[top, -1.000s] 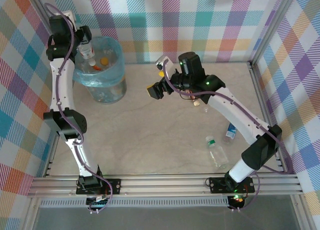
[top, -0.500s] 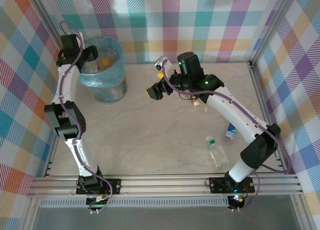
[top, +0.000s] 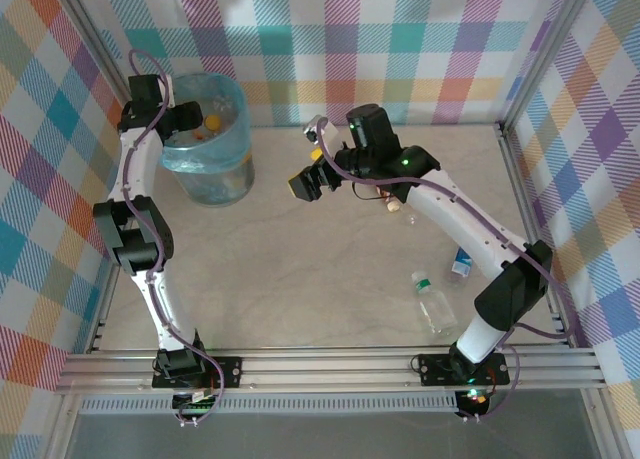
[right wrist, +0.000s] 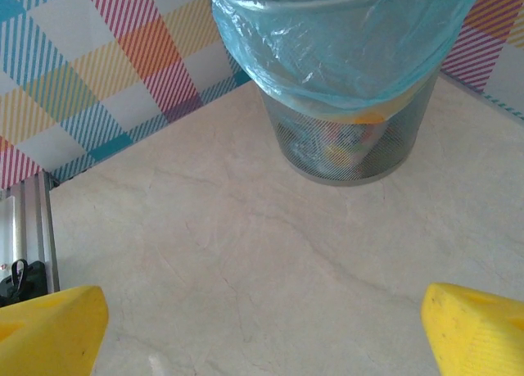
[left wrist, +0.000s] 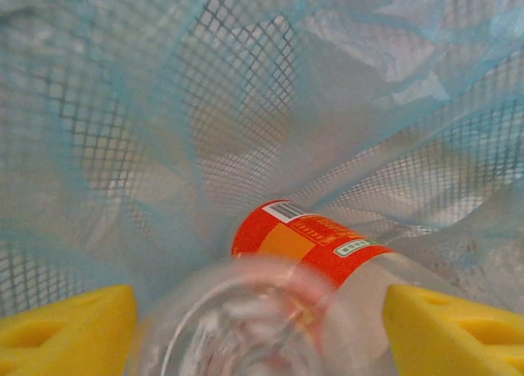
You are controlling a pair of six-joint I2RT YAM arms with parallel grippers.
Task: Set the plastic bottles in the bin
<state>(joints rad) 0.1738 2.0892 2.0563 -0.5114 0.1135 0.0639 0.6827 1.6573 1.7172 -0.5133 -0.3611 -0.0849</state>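
left gripper (left wrist: 260,331) is opening wider than a second ago, over the bin (top: 215,169); clear bottle (left wrist: 307,245) is slipping free between its pads (left wrist: 65,327), dropping in. right gripper (top: 308,182) is hovering wide open, empty. loose bottles (top: 435,304) are waiting on the table (top: 300,269).

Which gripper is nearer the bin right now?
Left. The left gripper is at the rim of the bin, over its opening; the right gripper hangs over the table to the bin's right, clear of it.
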